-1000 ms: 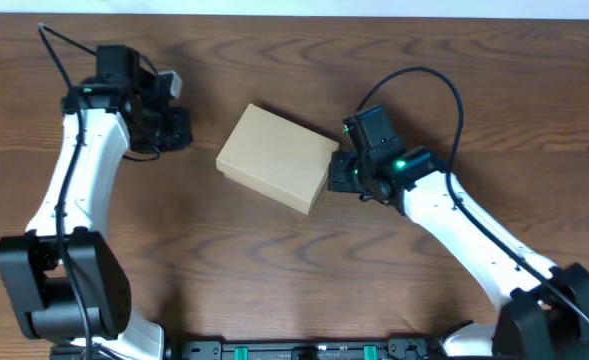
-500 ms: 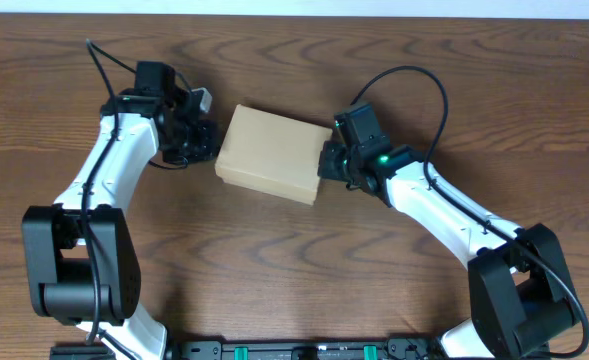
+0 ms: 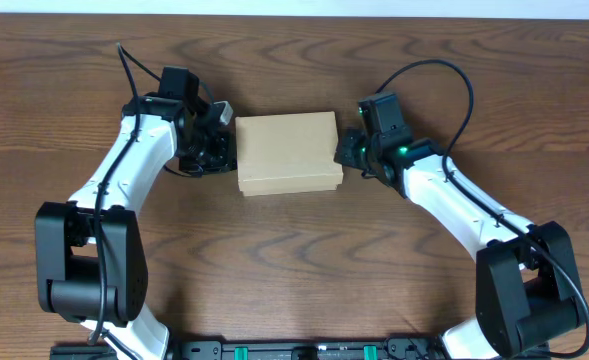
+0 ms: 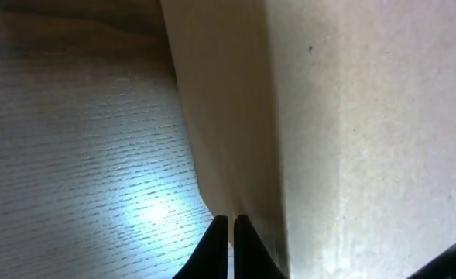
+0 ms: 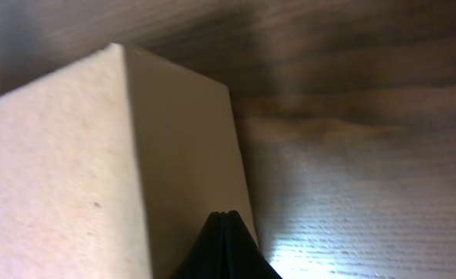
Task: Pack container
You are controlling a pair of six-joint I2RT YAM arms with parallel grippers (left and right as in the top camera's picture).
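Cardboard container [image 3: 285, 152] sits flat on the wood table [image 3: 294, 270], lid down, long sides roughly square to the table edge. Left gripper [image 3: 219, 150] touches the container's left end and right gripper [image 3: 350, 152] touches its right end, so the container is between the 2.

Left wrist view: fingertips [image 4: 212, 256] are pinched together with only a hairline slit and nothing between them, tips at the foot of the container's side wall. Right wrist view is the same: fingertips [image 5: 212, 256] closed tight on nothing, up against the container's lower wall. Neither one grips the container; they just bracket it.

Progress, my read: the container looks positioned and squared, with the 2 closed grippers acting as pushers. The lid is down, so I can't tell if anything is inside. No loose items show beside the container in the overhead view. So either packing is done and this is the final tidy-up, or the contents are out of view. Left to do, as I judge it: back both arms away from the container. Whether the lid needs tucking, can't tell.
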